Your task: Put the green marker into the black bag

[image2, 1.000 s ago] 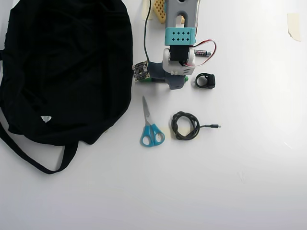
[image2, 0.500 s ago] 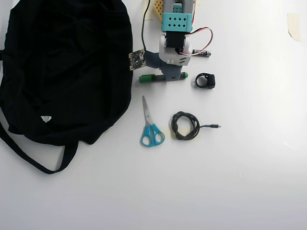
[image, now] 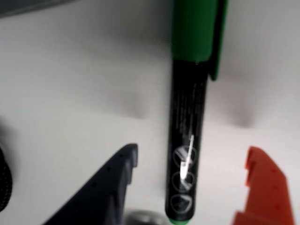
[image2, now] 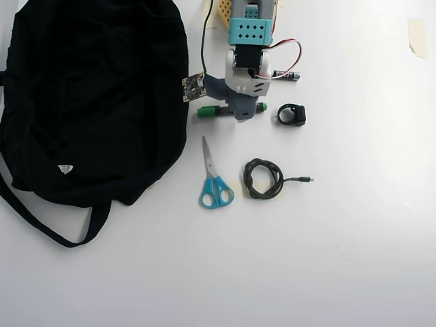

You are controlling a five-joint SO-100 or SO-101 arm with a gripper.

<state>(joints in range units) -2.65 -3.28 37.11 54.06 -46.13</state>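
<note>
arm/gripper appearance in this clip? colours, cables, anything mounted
In the overhead view the arm has a teal block with a grid of holes, a white wrist section, red, white and black wires looping to its right, and a small bare circuit board on the bag side. In the wrist view the gripper has one dark blue-grey finger and one orange finger.

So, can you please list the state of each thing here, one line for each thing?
green marker: lying flat on the table, capped, between the open fingers
gripper: open, not gripping
black bag: lying flat, marker not inside
scissors: closed
cable: coiled
</note>
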